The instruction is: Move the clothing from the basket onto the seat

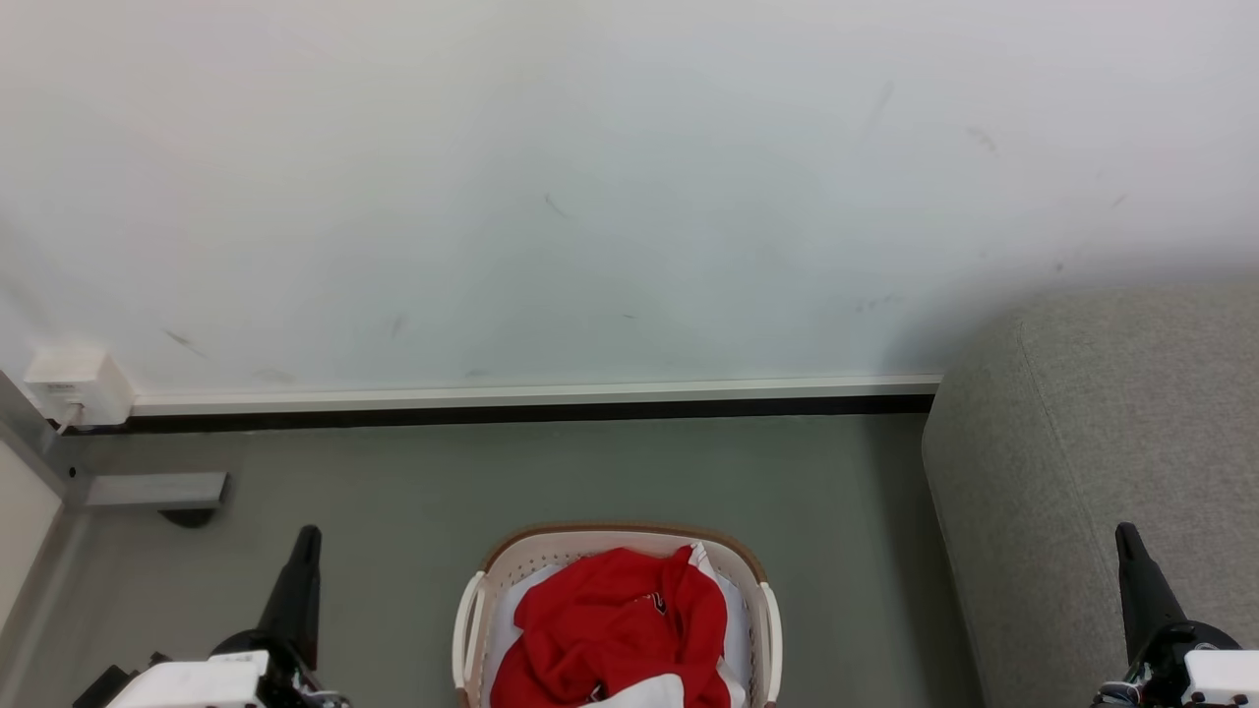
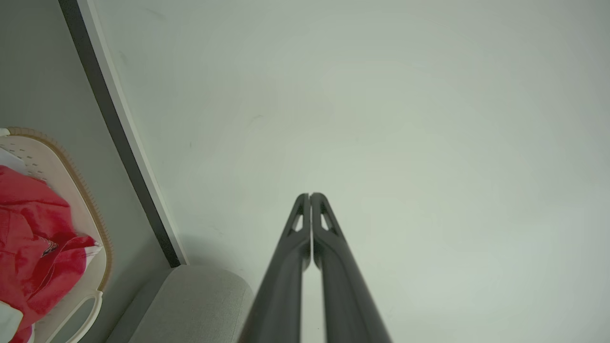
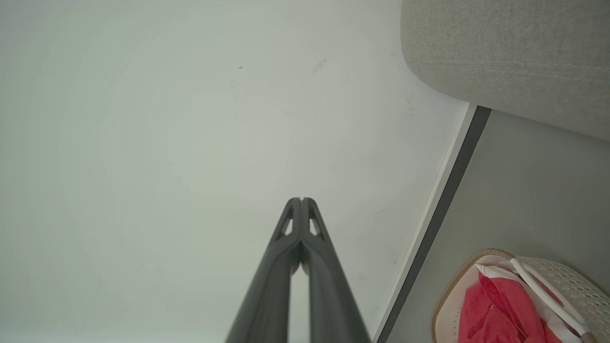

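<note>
The red clothing (image 1: 610,629) lies crumpled inside the cream basket (image 1: 511,560) on the grey floor at the bottom centre of the head view. The clothing (image 2: 28,238) and basket (image 2: 90,209) also appear at the left edge of the left wrist view, and the clothing (image 3: 500,309) and basket (image 3: 562,281) at the lower right of the right wrist view. The grey seat (image 1: 1111,442) stands to the right of the basket. My left gripper (image 1: 307,536) is shut and empty, left of the basket. My right gripper (image 1: 1124,533) is shut and empty, in front of the seat.
A white wall (image 1: 629,197) with a white and black baseboard (image 1: 531,398) runs behind the basket. A white wall box (image 1: 77,383) and a grey metal foot (image 1: 157,489) sit at the far left. Bare floor (image 1: 393,492) lies between basket and wall.
</note>
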Available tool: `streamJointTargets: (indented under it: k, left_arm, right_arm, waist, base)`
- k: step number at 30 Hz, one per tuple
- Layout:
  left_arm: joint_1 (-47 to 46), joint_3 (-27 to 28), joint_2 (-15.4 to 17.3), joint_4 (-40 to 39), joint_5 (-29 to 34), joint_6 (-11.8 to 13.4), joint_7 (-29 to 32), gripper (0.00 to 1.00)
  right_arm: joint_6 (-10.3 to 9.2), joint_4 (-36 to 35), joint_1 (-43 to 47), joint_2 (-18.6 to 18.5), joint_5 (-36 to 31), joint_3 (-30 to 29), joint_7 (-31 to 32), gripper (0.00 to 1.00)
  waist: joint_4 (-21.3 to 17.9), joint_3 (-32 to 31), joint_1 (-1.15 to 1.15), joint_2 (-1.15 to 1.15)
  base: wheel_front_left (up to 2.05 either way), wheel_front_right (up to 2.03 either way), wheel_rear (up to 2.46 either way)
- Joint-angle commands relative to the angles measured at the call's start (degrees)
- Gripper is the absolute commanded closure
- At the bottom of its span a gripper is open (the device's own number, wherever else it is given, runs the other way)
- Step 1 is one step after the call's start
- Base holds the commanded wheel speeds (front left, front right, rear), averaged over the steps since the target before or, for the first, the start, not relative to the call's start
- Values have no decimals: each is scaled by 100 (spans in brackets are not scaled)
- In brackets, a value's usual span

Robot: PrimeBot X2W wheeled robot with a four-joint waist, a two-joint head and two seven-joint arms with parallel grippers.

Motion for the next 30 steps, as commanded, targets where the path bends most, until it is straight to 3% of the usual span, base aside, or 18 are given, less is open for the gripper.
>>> streamJointTargets:
  k: [1, 6, 7, 18, 30]
  left_arm:
    - [-48, 6, 41, -18, -85, -14, 19, 100]
    - [6, -1, -4, 16, 5, 0, -7, 100]
    - [36, -2, -19, 54, 11, 1, -11, 0]
    - [193, -55, -51, 172, 196, 1, -261, 0]
    - [198, 34, -35, 105, 1302, 158, -575, 0]
  right_arm:
    - [-14, -26, -75, -41, 7, -19, 13, 100]
    - [0, 15, 7, 3, -1, 6, -3, 100]
    - [0, 57, 33, 21, -1, 12, -9, 0]
    - [-1, 205, 113, 69, -363, 237, -261, 0]
    - [-2, 79, 59, 51, -1590, 385, -576, 0]
  waist:
    - [0, 0, 0, 0]
    - [0, 0, 0, 0]
    - [0, 0, 0, 0]
    - [7, 6, 0, 0]
    - [11, 17, 0, 0]
  base:
    - [0, 0, 0]
    - [0, 0, 0]
    - [0, 0, 0]
    - [0, 0, 0]
    - [0, 0, 0]
